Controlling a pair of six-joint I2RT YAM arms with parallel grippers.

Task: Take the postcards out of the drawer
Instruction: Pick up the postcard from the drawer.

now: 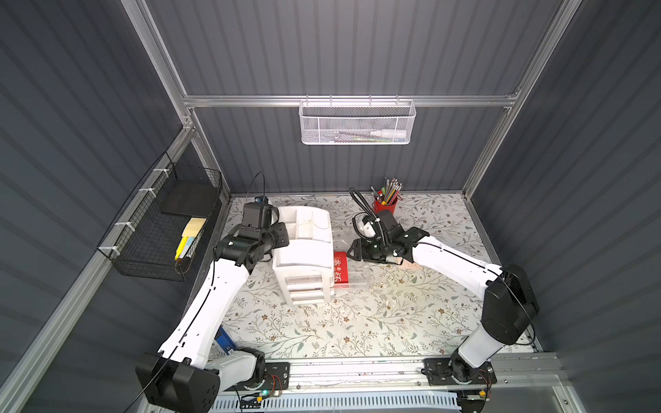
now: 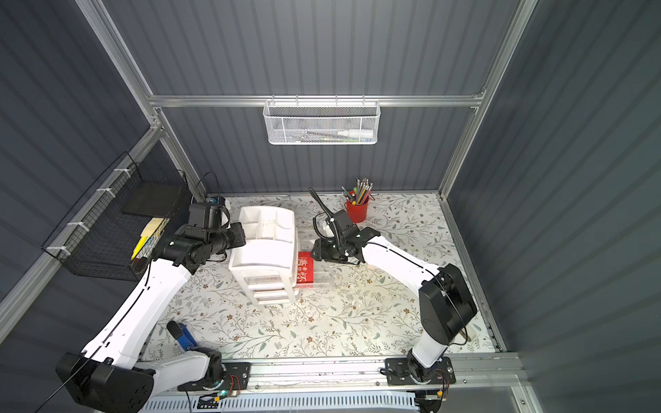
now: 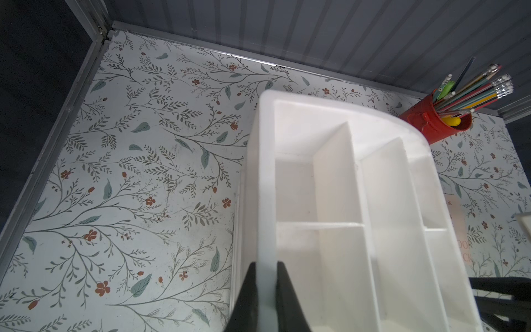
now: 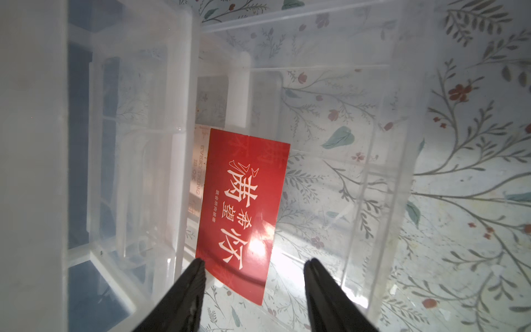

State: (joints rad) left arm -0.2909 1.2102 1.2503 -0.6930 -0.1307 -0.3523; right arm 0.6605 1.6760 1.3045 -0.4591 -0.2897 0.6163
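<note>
A white desk organizer [image 1: 304, 246] [image 2: 264, 246] stands mid-table with a clear drawer [image 1: 359, 282] [image 4: 373, 172] pulled out to its right. A red postcard [image 1: 339, 268] [image 2: 305, 269] [image 4: 244, 201] with white characters lies in the drawer, on top of a pale peach postcard [image 4: 197, 169] whose edge shows. Another pale peach postcard [image 3: 458, 227] [image 1: 411, 265] lies on the table under the right arm. My right gripper [image 4: 254, 263] [image 1: 352, 254] hangs open just over the red postcard's near end, holding nothing. My left gripper [image 3: 265, 264] is shut on the organizer's top rim [image 3: 265, 201].
A red pencil cup [image 1: 385, 205] [image 3: 431, 126] stands behind the right arm at the back. A white mesh basket [image 1: 356, 123] hangs on the back wall. A black wire basket [image 1: 168, 221] with yellow pads hangs on the left wall. A blue object [image 1: 225, 341] lies by the left arm's base.
</note>
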